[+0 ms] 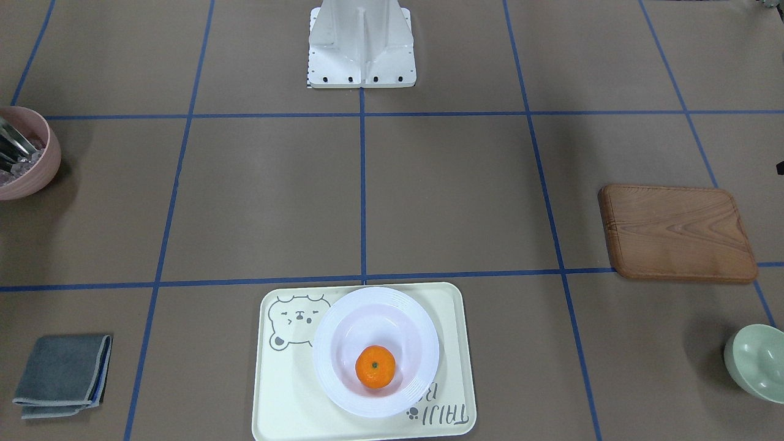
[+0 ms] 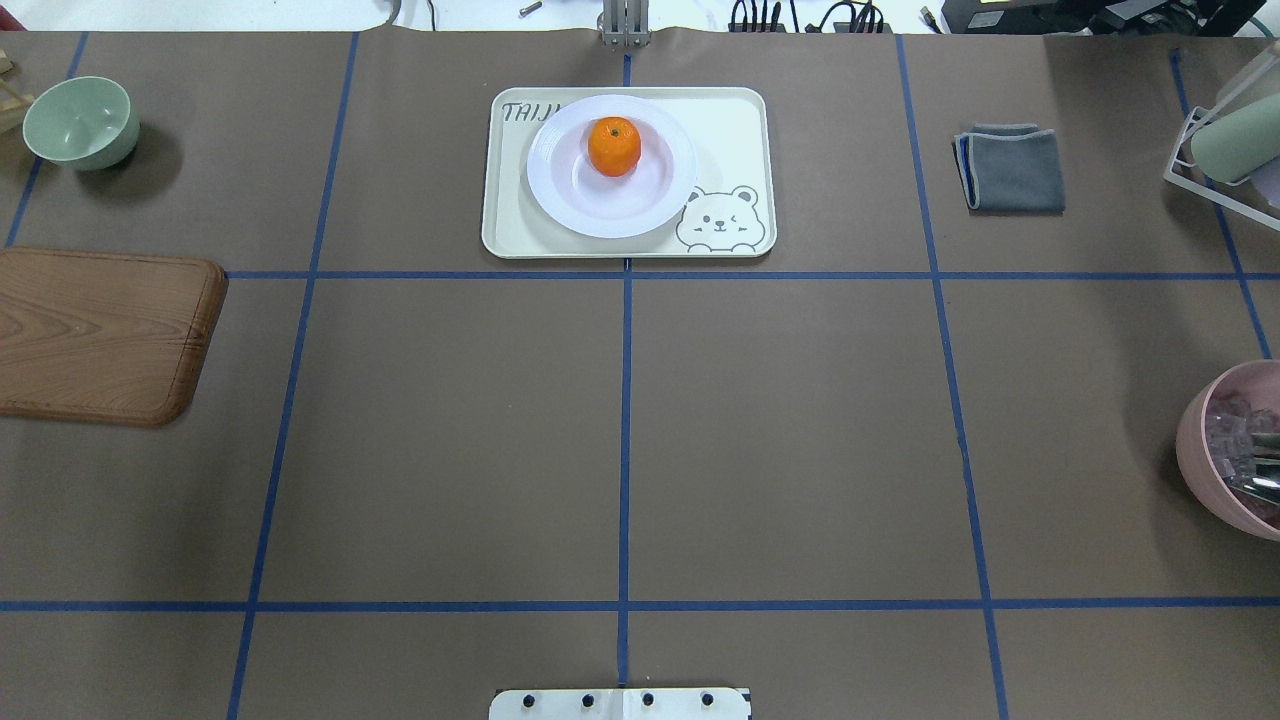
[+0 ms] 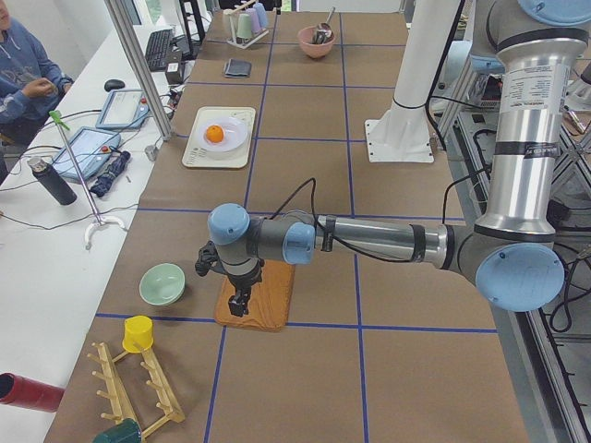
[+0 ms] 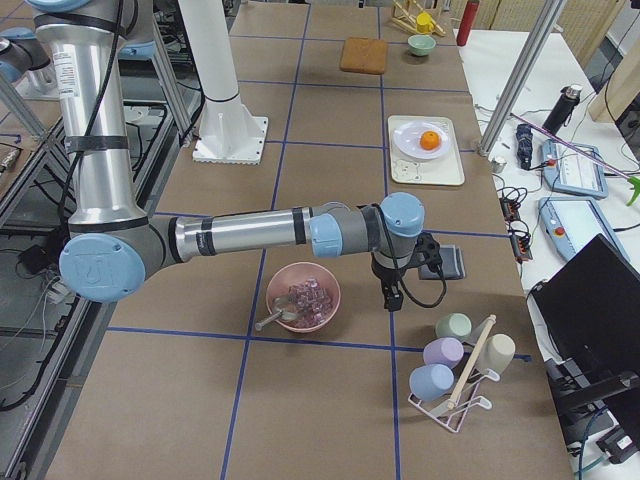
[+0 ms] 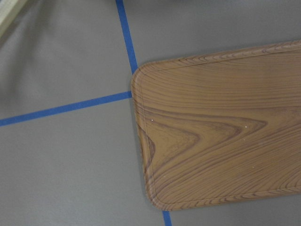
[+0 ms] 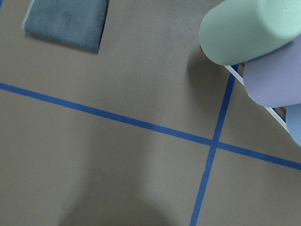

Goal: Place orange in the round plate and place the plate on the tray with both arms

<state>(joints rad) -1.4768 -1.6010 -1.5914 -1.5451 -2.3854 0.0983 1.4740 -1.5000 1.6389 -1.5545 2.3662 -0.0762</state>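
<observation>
The orange (image 1: 375, 366) lies inside the white round plate (image 1: 419, 318), off its centre. The plate rests on the cream tray (image 1: 288, 404) with the bear drawing, at the table's far middle in the overhead view, where the orange (image 2: 614, 146), plate (image 2: 600, 222) and tray (image 2: 730, 130) show too. Both arms are far from it. My left gripper (image 3: 238, 303) hangs over the wooden board and shows only in the exterior left view; I cannot tell its state. My right gripper (image 4: 390, 298) hangs between the pink bowl and the grey cloth, seen only in the exterior right view; its state is unclear too.
A brown wooden board (image 2: 100, 335) and a pale green bowl (image 2: 80, 122) lie on the left. A folded grey cloth (image 2: 1010, 168), a pink bowl (image 2: 1235, 450) with clear pieces, and a cup rack (image 4: 455, 365) are on the right. A seated person (image 3: 23, 69) is beside the table.
</observation>
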